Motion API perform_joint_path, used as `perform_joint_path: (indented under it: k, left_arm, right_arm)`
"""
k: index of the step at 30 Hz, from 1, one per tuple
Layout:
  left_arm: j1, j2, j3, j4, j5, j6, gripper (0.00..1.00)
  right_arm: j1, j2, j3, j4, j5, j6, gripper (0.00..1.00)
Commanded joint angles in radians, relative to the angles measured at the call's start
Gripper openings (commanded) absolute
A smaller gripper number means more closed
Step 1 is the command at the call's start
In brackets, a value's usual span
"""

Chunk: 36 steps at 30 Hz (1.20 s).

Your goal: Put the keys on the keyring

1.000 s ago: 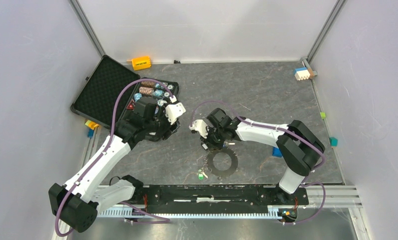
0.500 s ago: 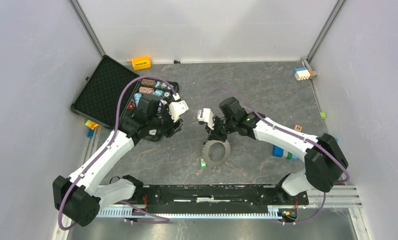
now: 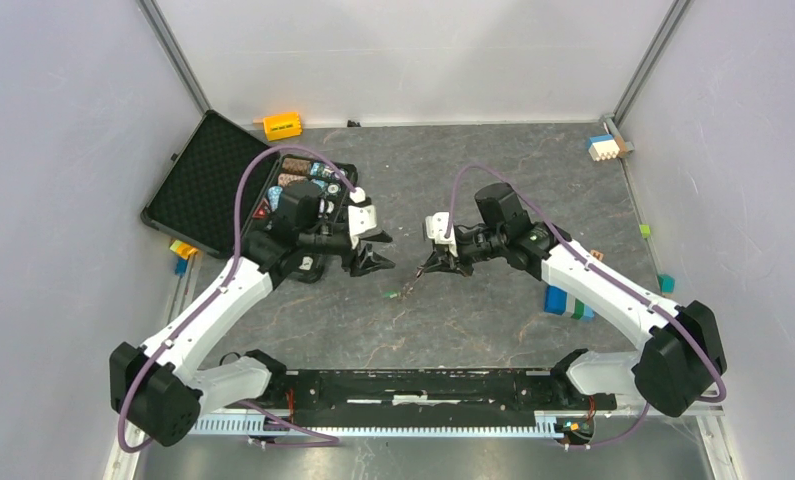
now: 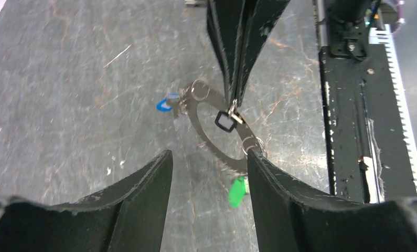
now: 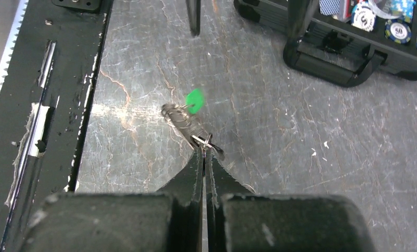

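right tool (image 5: 204, 152) pinched on keyring (image 4: 195, 118); left tool (image 4: 210, 157) agape.

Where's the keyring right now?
Near the table's centre in the top view, the keyring is pinched by the right gripper, facing the open left gripper.

The keyring (image 4: 228, 159) looked flat grey metal, dull sheen. The green key (image 4: 237, 192) had a smooth plastic head. The table (image 4: 64, 94) was grey, stone-patterned, matt, scratched and scuffed.
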Motion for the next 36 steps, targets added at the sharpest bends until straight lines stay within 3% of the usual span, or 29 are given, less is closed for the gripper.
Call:
perform_joint_path:
  k: [1,8,13,27,31,36]
  left_arm:
    - [-0.057,0.047,0.051,0.065,0.107,0.063,0.61]
    - [-0.177,0.135,0.073,0.065,0.036,0.128,0.62]
    - [-0.217,0.18,0.072,0.065,0.011,0.143,0.55]
    - [-0.234,0.215,0.05,0.068,-0.058,0.164,0.24]
    - [-0.234,0.216,0.05,0.068,-0.06,0.172,0.03]
    - [-0.234,0.202,0.041,0.048,-0.072,0.208,0.02]
  right_arm:
    - [-0.005,-0.026,0.02,-0.001,-0.087,-0.056,0.0]
    - [-0.01,-0.025,0.033,0.003,-0.116,-0.048,0.0]
    - [-0.013,-0.027,0.034,0.0,-0.13,-0.045,0.0]
    - [-0.023,-0.037,0.029,-0.002,-0.153,-0.044,0.0]
    - [-0.026,-0.034,0.027,-0.004,-0.154,-0.042,0.0]
    - [-0.033,-0.037,0.021,-0.006,-0.154,-0.042,0.0]
